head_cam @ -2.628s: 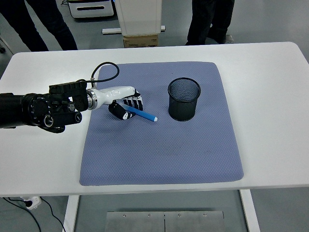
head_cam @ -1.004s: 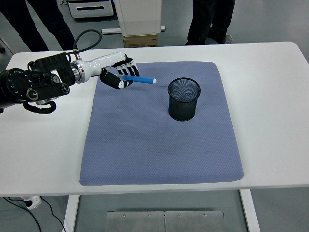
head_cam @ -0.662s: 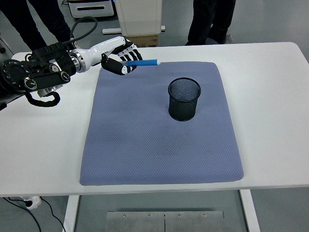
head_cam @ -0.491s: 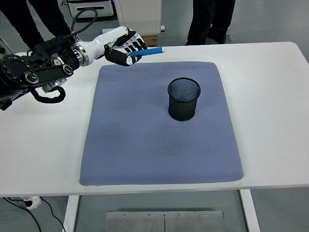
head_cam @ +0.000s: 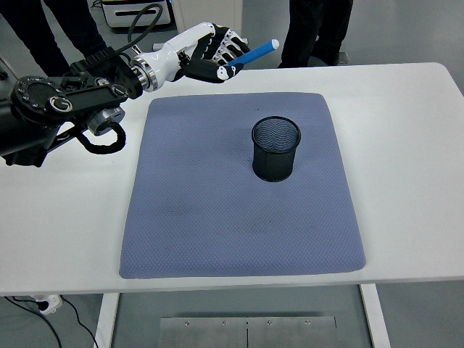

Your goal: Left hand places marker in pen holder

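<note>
My left hand is raised high above the far left part of the mat and is shut on a blue marker. The marker points up and to the right, its tip past the hand. The black mesh pen holder stands upright on the blue-grey mat, to the right of and nearer than the hand. The holder looks empty. My right arm is not in view.
The mat covers the middle of the white table. A cable loops from my left forearm. People's legs and a cardboard box stand beyond the table's far edge.
My left hand has lifted the marker off the mat and carried it up and to the right. The marker's tip now tilts upward.
</note>
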`<state>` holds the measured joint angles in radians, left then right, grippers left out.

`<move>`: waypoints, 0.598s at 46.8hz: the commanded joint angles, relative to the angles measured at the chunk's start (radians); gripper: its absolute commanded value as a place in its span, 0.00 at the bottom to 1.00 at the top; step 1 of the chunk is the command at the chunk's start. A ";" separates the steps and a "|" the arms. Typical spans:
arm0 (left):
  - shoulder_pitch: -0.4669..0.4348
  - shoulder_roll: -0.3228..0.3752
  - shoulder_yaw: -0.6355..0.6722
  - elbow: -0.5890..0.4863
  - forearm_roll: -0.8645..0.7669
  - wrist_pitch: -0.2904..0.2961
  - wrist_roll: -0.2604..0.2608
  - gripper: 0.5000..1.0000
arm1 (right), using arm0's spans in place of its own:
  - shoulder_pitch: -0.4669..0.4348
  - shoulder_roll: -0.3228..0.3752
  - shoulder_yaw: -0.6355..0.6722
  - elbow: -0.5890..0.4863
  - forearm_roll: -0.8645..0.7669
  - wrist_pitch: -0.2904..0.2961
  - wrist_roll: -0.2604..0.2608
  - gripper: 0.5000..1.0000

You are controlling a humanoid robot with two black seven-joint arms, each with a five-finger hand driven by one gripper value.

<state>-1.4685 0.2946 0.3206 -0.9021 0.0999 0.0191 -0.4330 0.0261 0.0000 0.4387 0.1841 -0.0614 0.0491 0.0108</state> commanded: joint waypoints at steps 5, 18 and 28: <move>0.022 -0.018 -0.014 -0.005 -0.003 -0.017 -0.012 0.00 | 0.000 0.000 0.000 0.000 0.000 0.000 0.000 1.00; 0.068 -0.049 -0.058 -0.006 -0.032 -0.070 -0.027 0.00 | 0.000 0.000 0.000 0.000 0.000 0.000 0.000 1.00; 0.100 -0.078 -0.078 -0.005 -0.055 -0.071 -0.044 0.00 | 0.000 0.000 0.000 0.000 0.000 0.000 0.000 1.00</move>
<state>-1.3790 0.2230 0.2436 -0.9078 0.0532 -0.0517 -0.4762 0.0261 0.0000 0.4387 0.1841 -0.0614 0.0491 0.0108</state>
